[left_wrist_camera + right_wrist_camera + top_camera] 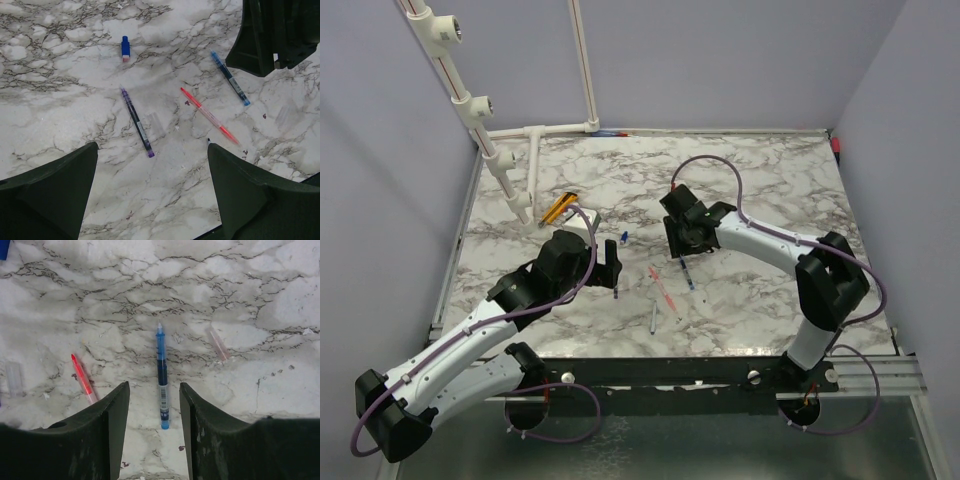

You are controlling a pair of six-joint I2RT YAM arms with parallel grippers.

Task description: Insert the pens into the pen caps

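Fingers of my right gripper [154, 390] stand apart, with the blue pen [161, 375] lying lengthwise between them on the marble table [260, 300]. My left gripper [152, 147] is spread wide above the dark pen [136, 122]; the blue cap [125, 48] lies beyond it.

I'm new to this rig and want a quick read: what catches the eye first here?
A blue pen lies framed between the open right hand's fingers. A red pen and a purple pen lie loose nearby on the marble table, under the open left hand. A small blue cap lies apart from them.
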